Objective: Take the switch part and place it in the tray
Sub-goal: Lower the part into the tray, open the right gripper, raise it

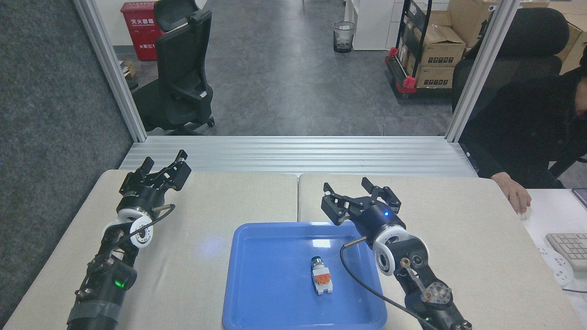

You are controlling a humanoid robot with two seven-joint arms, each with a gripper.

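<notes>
The switch part lies flat inside the blue tray, right of its middle, dark round cap pointing away from me and white body toward me. My right gripper is raised above the tray's far right corner, open, with nothing between its fingers. At the far left of the table my left gripper is also open and empty, well away from the tray.
Two beige table tops meet at a seam behind the tray. A person's hand rests at the right table edge beside a keyboard. An aluminium rail borders the far edge.
</notes>
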